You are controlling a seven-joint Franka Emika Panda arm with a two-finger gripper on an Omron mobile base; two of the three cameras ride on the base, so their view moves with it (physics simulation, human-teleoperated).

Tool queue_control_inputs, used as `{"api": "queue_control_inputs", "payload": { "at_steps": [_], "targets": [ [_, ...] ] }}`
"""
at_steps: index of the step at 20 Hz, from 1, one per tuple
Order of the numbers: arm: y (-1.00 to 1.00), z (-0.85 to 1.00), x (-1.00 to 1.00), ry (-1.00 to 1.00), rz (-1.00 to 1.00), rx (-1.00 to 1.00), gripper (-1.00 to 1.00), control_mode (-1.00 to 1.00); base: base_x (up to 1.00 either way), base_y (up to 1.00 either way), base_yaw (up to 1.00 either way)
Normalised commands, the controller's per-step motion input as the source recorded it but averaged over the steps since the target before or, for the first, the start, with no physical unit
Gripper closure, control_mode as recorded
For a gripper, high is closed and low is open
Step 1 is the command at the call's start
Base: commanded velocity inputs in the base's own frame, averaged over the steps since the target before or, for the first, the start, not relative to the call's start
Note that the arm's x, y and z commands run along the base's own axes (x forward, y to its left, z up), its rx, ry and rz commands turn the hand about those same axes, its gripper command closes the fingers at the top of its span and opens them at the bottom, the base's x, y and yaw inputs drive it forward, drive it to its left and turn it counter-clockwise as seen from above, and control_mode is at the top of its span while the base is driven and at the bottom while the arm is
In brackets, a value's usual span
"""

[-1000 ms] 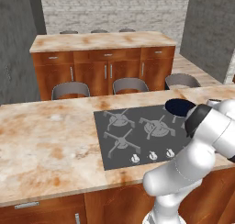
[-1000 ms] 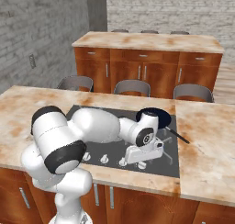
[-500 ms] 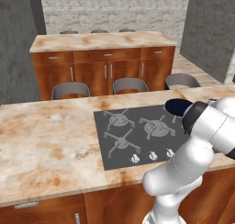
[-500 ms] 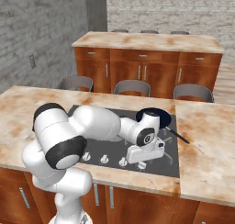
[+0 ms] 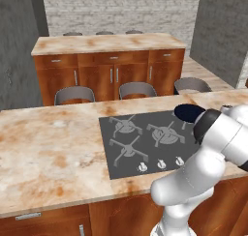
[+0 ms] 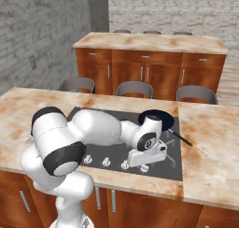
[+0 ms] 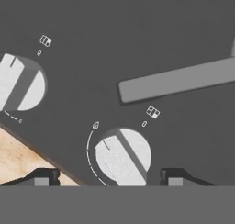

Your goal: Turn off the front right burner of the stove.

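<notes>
The speckled orange stone surface (image 6: 210, 143) carried the flat dark grey stove (image 5: 145, 155). The gripper (image 7: 110, 176) hung spread, fingertips either side of a small white-silver round knob (image 7: 123, 156) directly under it. Rigid, smooth and likely slippery, that knob seemed best pinched across its raised grey bar. Beyond it lay a pale grey grate arm (image 7: 179, 83); a second knob (image 7: 20, 83) sat alongside.

The arm (image 6: 93, 129) is glossy white, built of thick rounded segments with dark grey bands at the joints. Behind the end effector (image 7: 110, 177) sits a boxy white hand; its two small finger tips (image 7: 43, 176) are dark.
</notes>
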Motion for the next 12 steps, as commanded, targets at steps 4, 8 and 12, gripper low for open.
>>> {"api": "queue_control_inputs", "payload": {
  "at_steps": [4,8,12],
  "targets": [
    [0.09,0.00,0.26,-0.06,0.00,0.00,-1.00,-1.00,0.00,0.00,0.00],
    [0.02,0.00,0.36,-0.04,0.00,-0.01,-1.00,-1.00,0.00,0.00,0.00],
    [0.00,0.00,0.17,0.00,0.00,-0.08,-1.00,-1.00,0.00,0.00,0.00]
  ]
}}
